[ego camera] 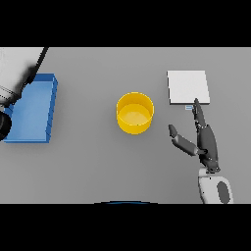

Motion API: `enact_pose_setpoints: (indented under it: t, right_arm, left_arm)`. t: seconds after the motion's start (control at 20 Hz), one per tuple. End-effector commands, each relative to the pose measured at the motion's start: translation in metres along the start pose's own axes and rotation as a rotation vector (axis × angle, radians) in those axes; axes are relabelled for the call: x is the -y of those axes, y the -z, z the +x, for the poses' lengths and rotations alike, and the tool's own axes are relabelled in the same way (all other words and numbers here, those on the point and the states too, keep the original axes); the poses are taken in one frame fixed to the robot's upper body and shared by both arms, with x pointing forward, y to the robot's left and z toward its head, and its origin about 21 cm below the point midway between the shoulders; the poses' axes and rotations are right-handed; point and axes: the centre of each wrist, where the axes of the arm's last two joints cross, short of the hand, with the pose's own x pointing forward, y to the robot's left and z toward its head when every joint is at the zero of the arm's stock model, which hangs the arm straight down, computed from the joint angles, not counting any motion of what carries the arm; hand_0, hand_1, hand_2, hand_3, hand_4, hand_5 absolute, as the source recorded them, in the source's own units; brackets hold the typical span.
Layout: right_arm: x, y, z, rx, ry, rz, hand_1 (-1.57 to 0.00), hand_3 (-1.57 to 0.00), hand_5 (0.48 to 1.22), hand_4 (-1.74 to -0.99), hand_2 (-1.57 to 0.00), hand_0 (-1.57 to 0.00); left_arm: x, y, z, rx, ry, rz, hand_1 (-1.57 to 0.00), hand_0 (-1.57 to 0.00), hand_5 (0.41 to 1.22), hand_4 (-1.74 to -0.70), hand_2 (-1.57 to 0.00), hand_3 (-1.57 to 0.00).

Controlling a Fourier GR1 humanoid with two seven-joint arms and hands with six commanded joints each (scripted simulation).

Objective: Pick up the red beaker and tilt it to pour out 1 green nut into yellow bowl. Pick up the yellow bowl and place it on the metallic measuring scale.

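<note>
The yellow bowl (135,113) stands upright in the middle of the table, and I see nothing inside it. The metallic measuring scale (188,87), a pale square plate, lies at the back right. My right hand (208,143) is open to the right of the bowl and apart from it. Its fingers point toward the scale's near edge, with the thumb spread out toward the bowl. My left arm (19,73) enters at the upper left over the blue tray, and only a dark part of its hand (3,125) shows at the frame edge. No red beaker is in view.
A blue rectangular tray (34,110) lies at the left side of the table, partly covered by my left arm. Bare grey table lies between the tray, the bowl and the scale.
</note>
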Motion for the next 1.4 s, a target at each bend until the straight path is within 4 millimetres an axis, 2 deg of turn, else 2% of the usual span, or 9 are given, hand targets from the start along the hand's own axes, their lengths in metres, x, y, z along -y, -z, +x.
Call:
enact_pose_setpoints:
  t: [0.0, 0.1, 0.25, 0.5, 0.6, 0.85, 1.1, 1.2, 1.35]
  right_arm:
    - [0.002, 0.001, -0.001, -0.002, 0.0, 0.0, 0.0, 0.0, 0.592, -1.222, 0.0, 0.0]
    - [0.0, 0.003, -0.002, 0.006, 0.001, 0.007, 0.0, 0.0, 0.59, -1.222, 0.0, 0.0]
    - [0.002, 0.005, -0.004, 0.023, -0.005, 0.015, 0.0, 0.0, 0.586, -1.222, 0.0, 0.0]
    - [0.003, 0.004, -0.01, 0.016, -0.035, 0.029, 0.0, 0.0, 0.604, -1.212, 0.0, 0.0]
    - [0.003, 0.006, -0.008, 0.016, -0.053, 0.038, 0.0, 0.0, 0.62, -1.209, 0.0, 0.0]
    - [0.005, 0.008, -0.004, 0.021, -0.074, 0.052, 0.0, 0.0, 0.657, -1.206, 0.0, 0.0]
    - [0.001, 0.003, -0.004, 0.019, -0.07, 0.06, 0.0, 0.0, 0.664, -1.214, 0.0, 0.0]
    - [0.006, 0.0, -0.007, 0.025, -0.064, 0.059, 0.0, 0.0, 0.666, -1.217, 0.0, 0.0]
    - [0.007, 0.002, -0.004, 0.021, -0.077, 0.05, 0.0, 0.0, 0.665, -1.207, 0.0, 0.0]
  left_arm:
    - [0.005, -0.001, -0.015, -0.038, -0.116, 0.006, -1.57, -1.57, 1.221, -1.73, -1.56, -1.36]
    - [0.033, -0.006, -0.047, -0.092, -0.325, 0.016, -1.57, -1.57, 1.221, -1.73, -1.56, -1.38]
    - [0.063, -0.016, -0.079, -0.178, -0.563, 0.049, -1.57, -1.57, 1.221, -1.74, -1.57, -1.43]
    - [0.133, -0.044, -0.111, -0.451, -0.86, 0.098, -1.57, -1.57, 1.221, -1.74, -1.57, -1.45]
    - [0.166, -0.058, -0.109, -0.531, -0.946, 0.091, -1.57, -1.57, 1.221, -1.74, -1.57, -1.45]
    - [0.219, -0.103, -0.079, -0.674, -1.066, 0.055, -1.57, -1.57, 1.221, -1.74, -1.57, -1.45]
    - [0.249, -0.137, -0.055, -0.753, -1.129, 0.007, -1.57, -1.57, 1.221, -1.74, -1.57, -1.47]
    - [0.254, -0.146, -0.051, -0.77, -1.143, -0.004, -1.57, -1.57, 1.221, -1.74, -1.57, -1.51]
    - [0.263, -0.153, -0.039, -0.787, -1.143, -0.032, -1.57, -1.57, 1.117, -1.74, -1.57, -1.54]
